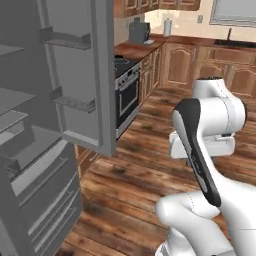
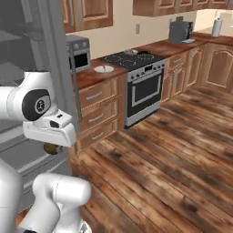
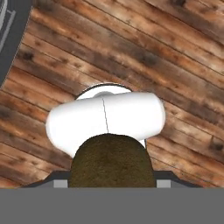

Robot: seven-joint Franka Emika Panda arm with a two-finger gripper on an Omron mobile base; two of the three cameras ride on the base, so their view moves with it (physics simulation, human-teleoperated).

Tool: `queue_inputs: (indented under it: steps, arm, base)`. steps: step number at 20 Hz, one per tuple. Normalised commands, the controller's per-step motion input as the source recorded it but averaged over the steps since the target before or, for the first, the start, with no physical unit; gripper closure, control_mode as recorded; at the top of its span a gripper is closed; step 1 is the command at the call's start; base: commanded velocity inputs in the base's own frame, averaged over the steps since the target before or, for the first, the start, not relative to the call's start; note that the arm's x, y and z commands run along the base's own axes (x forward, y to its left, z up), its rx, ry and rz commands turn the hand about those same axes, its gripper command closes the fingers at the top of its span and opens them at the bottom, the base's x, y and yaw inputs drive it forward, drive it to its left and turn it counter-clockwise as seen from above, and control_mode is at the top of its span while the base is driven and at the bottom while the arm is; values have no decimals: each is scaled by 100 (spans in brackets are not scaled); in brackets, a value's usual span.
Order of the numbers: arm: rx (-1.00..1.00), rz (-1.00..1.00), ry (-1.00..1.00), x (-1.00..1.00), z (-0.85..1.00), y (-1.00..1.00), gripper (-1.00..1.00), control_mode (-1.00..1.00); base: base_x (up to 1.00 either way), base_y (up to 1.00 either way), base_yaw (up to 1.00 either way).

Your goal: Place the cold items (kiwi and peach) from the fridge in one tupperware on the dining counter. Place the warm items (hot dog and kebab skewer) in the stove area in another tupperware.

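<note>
While the fridge stands with its door swung wide, one kiwi sits in the gripper, a dark olive-brown lump between the fingers, which are clasped on it; the tips themselves are mostly hidden behind the fruit. In the hand view the kiwi hangs over the wooden floor with part of the robot's white body below it. The right base view gives only a small brown patch of the same kiwi peeking under the white hand, just in front of the fridge's grey lower drawers, and the fingers cannot be made out there.

One stove area appears, with its black cooktop and one steel oven front, clearest in the right base view; the left base view shows it partly cut off behind the fridge door. A small white dish, possibly a bowl, rests on the countertop left of the cooktop. One grey appliance stands on the far counter.
</note>
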Motion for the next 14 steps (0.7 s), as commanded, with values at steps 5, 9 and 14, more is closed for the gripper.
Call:
queue_inputs:
  steps: [5,9,14]
  arm:
    - [0,0,0,0,0,0,100,100]
    - [0,0,0,0,0,0,100,100]
    - [0,0,0,0,0,0,100,100]
  base:
    - [-52,0,-84]
    - [-42,0,-82]
    - [-46,-41,-68]
